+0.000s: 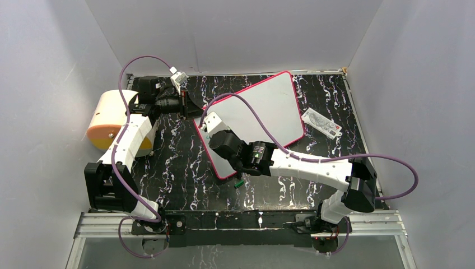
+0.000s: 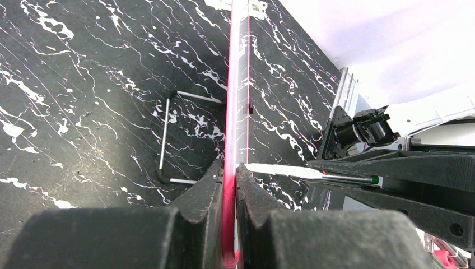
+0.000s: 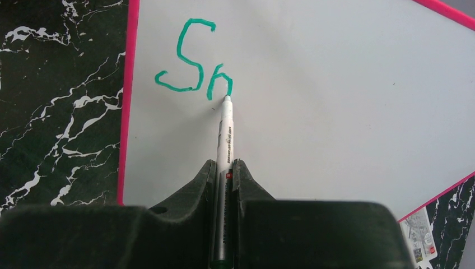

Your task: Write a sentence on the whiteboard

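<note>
The whiteboard [image 1: 274, 112] sits askew across the middle of the desk [image 1: 179, 162], one corner toward the far wall and one toward the near edge. Whether it lies dead flat, I can't tell from here.

It looks thin, stiff and light, with a slick face, the sort of thing that would skate away under a pressing pen. The pink rim is the sensible place to pin it, and that's exactly where the left hand [image 2: 229, 174] is: closed hard on the rim at the board's far-left edge, one finger on either side.

Over to the right hand [image 3: 224, 168]. It's shut tight around the barrel of a white marker [image 3: 227, 129], which juts straight out between the fingers with its tip touching the board. The sentence [image 3: 193, 61] has barely begun near the far-left corner: a teal "S" and the first hump of the next letter, with the tip right at the foot of that hump.

By my reckoning, nearly all the writing is ahead, and light, steady pressure should do it.
</note>
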Controlling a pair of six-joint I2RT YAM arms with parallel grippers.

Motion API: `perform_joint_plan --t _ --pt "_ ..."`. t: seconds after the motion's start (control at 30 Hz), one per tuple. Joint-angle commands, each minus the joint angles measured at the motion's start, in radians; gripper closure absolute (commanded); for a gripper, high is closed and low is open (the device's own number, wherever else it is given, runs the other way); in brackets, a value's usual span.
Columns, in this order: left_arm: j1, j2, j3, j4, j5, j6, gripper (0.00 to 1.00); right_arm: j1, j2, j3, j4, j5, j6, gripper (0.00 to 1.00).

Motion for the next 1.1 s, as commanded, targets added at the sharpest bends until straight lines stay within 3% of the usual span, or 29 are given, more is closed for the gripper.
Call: perform_joint_plan --t 0.0,0.8,1.07 --pt "-0.011 -0.006 -0.034 -0.046 -0.053 0.037 1.0 -0.011 -0.022 0.012 -0.005 -0.017 0.023 1.0" --pt "-0.011 -0.003 -0.033 -0.048 -0.052 0.037 1.0 -0.01 -0.015 0.018 -0.003 -0.015 0.026 1.0" --pt "-0.011 -0.004 -0.034 -0.045 -0.051 0.037 1.0 -0.011 -0.032 -0.011 0.087 0.016 -0.009 1.0"
